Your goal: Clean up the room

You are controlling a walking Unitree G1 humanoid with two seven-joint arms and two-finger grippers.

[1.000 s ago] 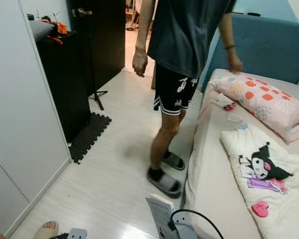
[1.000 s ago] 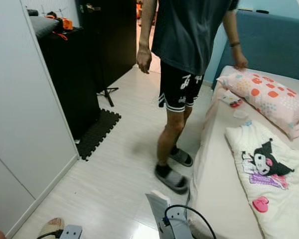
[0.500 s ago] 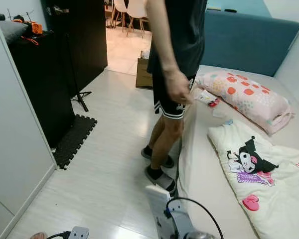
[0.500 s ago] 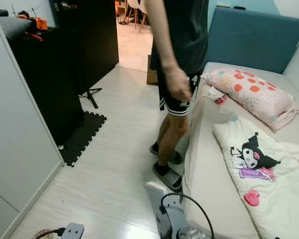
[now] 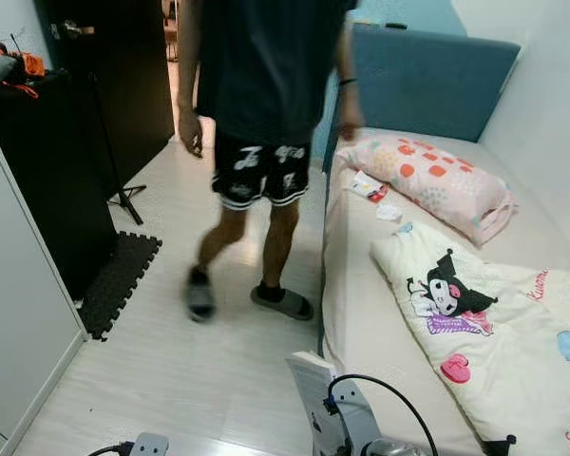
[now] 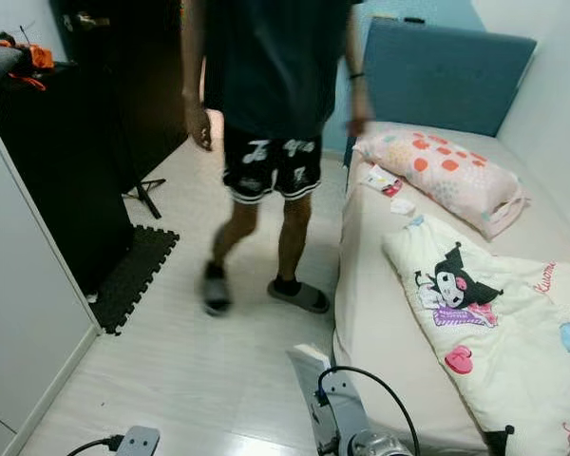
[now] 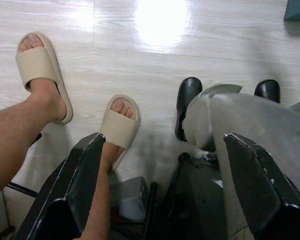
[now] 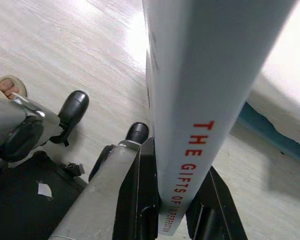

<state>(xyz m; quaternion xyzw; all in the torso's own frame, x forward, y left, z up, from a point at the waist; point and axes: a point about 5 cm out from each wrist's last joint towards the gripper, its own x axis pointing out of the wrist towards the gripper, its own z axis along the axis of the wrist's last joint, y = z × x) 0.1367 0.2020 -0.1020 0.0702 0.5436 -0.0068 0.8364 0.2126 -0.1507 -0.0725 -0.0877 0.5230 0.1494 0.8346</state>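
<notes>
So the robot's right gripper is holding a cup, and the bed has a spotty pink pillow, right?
Not a cup. The right wrist view shows the right gripper shut on a grey book. The spotty pink pillow does lie on the bed.

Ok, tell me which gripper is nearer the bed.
Right. The right gripper, shut on a book, is low in front of the robot beside the bed edge. The left gripper hangs open over the floor by a person's sandalled feet, farther from the bed.

Even indoor light, glare on the pale floor [image 7: 160,22], the walking person [image 5: 256,114] motion-blurred.
</notes>
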